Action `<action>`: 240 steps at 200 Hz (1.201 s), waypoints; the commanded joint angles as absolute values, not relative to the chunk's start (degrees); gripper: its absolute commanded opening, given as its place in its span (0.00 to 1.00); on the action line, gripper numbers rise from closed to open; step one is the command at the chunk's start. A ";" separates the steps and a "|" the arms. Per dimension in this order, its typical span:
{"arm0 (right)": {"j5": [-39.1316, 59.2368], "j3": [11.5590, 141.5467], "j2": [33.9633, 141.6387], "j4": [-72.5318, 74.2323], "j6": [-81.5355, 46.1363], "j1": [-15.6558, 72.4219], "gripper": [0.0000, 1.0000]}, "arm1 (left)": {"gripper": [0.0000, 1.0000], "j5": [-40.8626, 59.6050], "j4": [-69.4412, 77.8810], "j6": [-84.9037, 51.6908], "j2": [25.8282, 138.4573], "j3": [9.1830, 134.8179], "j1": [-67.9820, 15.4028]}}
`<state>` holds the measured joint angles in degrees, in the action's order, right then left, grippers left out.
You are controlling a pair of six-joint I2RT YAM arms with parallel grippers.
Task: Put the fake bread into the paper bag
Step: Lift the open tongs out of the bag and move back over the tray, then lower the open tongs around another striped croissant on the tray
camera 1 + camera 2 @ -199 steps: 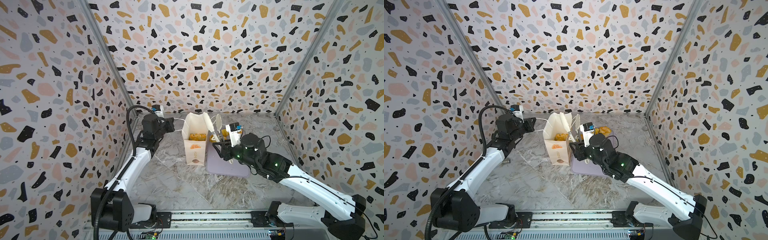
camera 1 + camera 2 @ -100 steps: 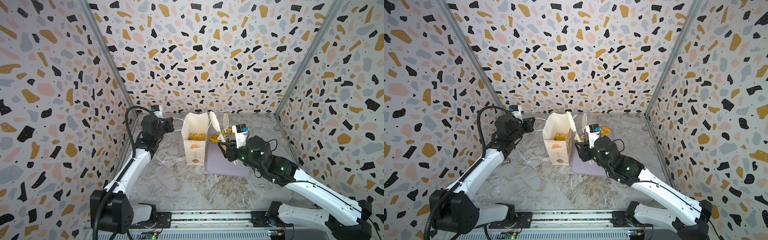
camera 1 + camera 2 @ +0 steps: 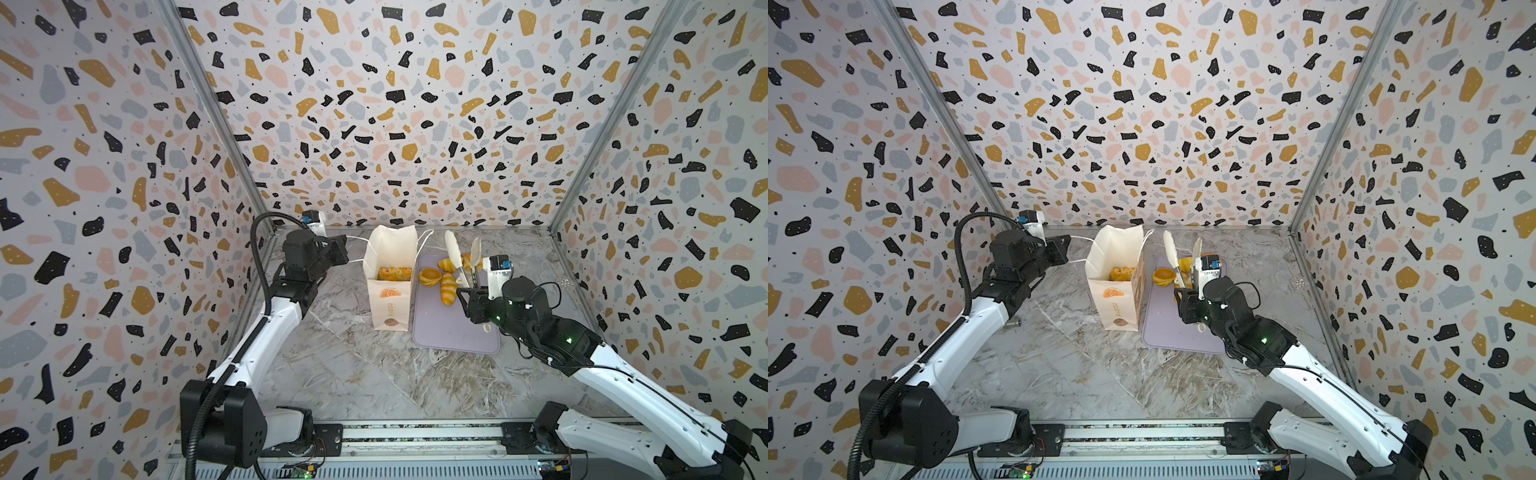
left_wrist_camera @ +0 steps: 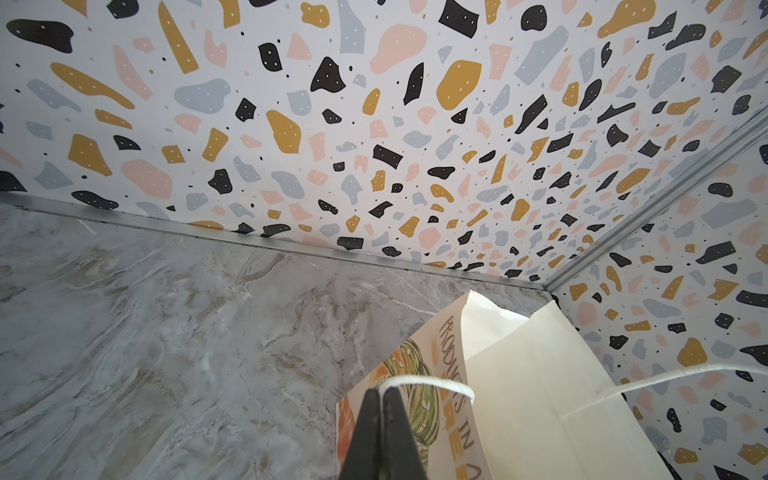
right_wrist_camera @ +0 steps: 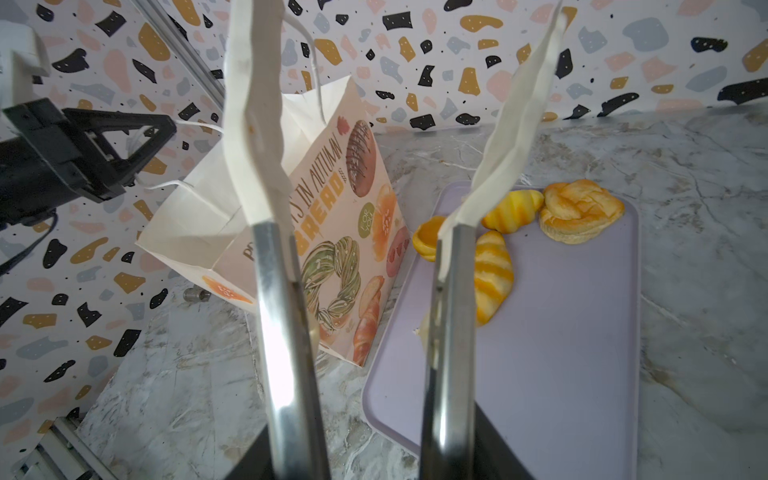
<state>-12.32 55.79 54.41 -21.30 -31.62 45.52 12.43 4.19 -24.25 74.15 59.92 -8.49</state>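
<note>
**Handling of the toy breads.** The tall cream-white paper bag, printed with bread pictures, stands upright on the grey marbled table, just beside the flat lilac rectangular tray. The left gripper is pinched fully together on the bag's white string handle and holds the mouth open.

One golden-brown plaited pastry already lies inside the bag; whether others lie beneath it cannot be told from these views.

Four glossy pieces sit at the tray's far end:
- a yellow-and-orange striped roll;
- a second striped roll behind it;
- a golden knotted pastry;
- a small orange round bun, nearest the bag.

The right gripper is clamped partway on the steel tongs. Their cream-white tips stand apart and empty above the breads.

The pieces look light and smooth-skinned, so they are probably slippery between the tips. The rolls are best taken across the thick middle, not the tapered ends. The bag is thin paper and would likely tip or crumple under a sideways push.
</note>
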 commanded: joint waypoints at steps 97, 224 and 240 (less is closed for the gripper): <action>-9.62 47.71 55.74 -22.89 -33.41 41.35 0.52 | 0.00 13.80 4.75 -24.30 74.09 61.28 -8.87; -9.40 47.37 65.31 -23.32 -33.32 41.18 0.53 | 0.00 13.64 4.48 -24.32 74.48 61.43 -8.88; -9.32 47.37 66.33 -23.38 -33.14 41.11 0.53 | 0.00 13.68 4.48 -24.34 74.53 61.52 -8.87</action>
